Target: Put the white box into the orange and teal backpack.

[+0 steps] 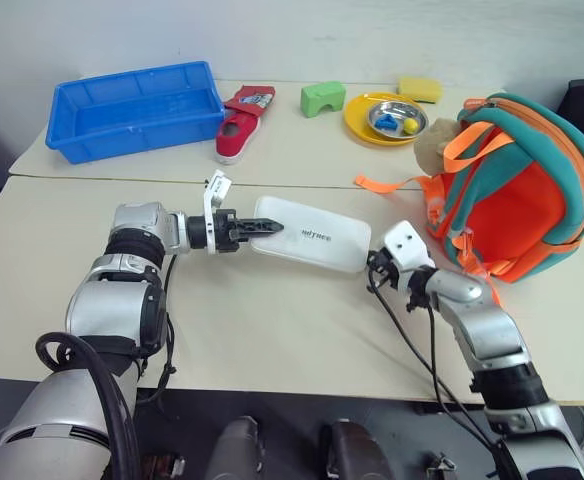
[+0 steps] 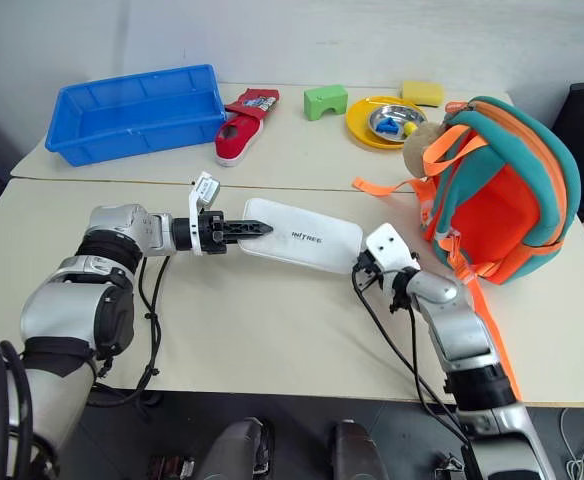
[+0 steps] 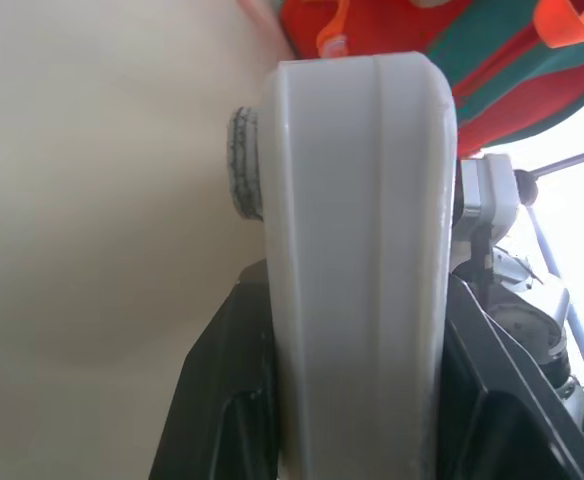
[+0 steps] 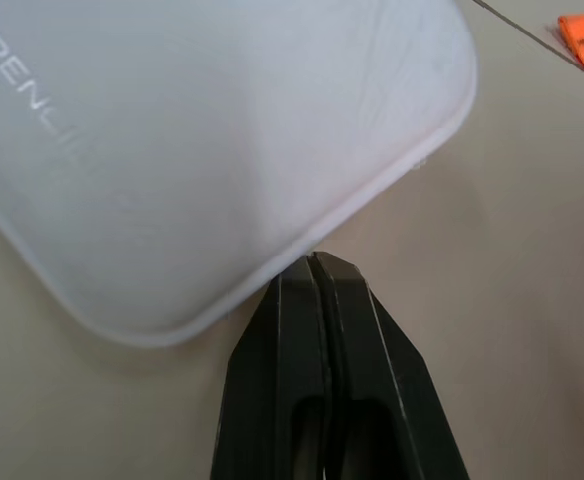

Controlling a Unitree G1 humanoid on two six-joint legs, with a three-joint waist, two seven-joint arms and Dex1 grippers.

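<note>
- The white box (image 1: 310,235) is held up off the near tabletop (image 1: 272,340), its long axis running side to side — one short end toward the left arm, the other toward the orange and teal backpack (image 1: 517,190) standing just past it on the right.
- The left claw (image 1: 255,229) is clamped on the box's left end, one finger on each face.
- The right claw (image 4: 317,268) is fully closed, empty, its tip at the box's right corner.
- Two pale tabletops butt together against a white wall.
- On the far one: one blue bin (image 1: 137,107), one red shoe (image 1: 242,122), one green block (image 1: 323,97), one yellow sponge (image 1: 420,89), one yellow plate (image 1: 362,120) under a metal bowl (image 1: 396,119).
</note>
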